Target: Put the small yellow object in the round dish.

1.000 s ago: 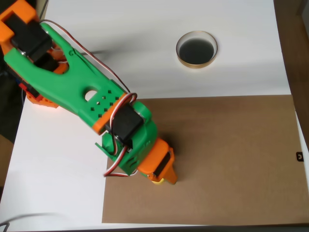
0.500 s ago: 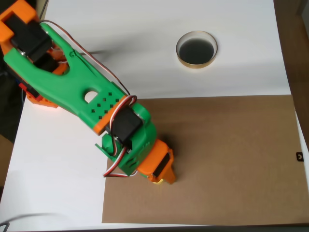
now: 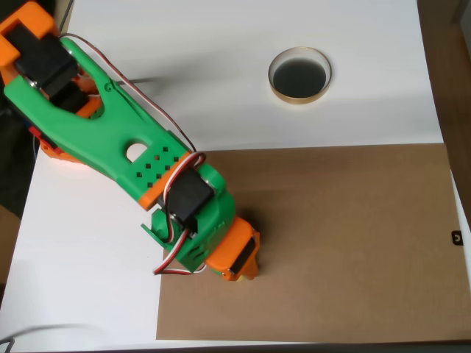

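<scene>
The round dish [image 3: 299,75], with a tan rim and a black inside, sits on the white surface at the upper right of the overhead view. The green and orange arm reaches down from the upper left. Its gripper [image 3: 237,271] points down over the left part of the brown board [image 3: 346,243]. A sliver of the small yellow object [image 3: 235,277] shows at the gripper's lower tip, pinched between the fingers. Most of it is hidden under the orange jaw. The dish lies far up and right of the gripper.
The arm's orange base [image 3: 44,88] fills the upper left corner. White tabletop [image 3: 88,265] surrounds the board on the left and top. A small black mark [image 3: 457,237] sits at the right edge.
The gripper has shifted a little left across the board, and the yellow sliver stayed at its tip. The dish has not moved.
</scene>
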Robot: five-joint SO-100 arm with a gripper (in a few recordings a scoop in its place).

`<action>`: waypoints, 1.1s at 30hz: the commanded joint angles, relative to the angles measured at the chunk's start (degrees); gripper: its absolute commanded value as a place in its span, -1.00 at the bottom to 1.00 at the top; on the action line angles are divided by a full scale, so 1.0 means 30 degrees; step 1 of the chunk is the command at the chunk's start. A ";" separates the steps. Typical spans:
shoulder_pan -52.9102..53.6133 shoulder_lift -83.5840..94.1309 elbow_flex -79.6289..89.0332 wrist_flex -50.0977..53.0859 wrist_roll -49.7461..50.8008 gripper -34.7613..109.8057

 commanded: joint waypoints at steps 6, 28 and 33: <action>-0.0557 0.1758 -0.2021 0.2197 -0.0820 -0.52; -0.9492 0.2930 -0.5186 0.6152 -0.1553 -0.53; -1.2100 0.2373 -0.5684 0.6533 -0.1758 -0.53</action>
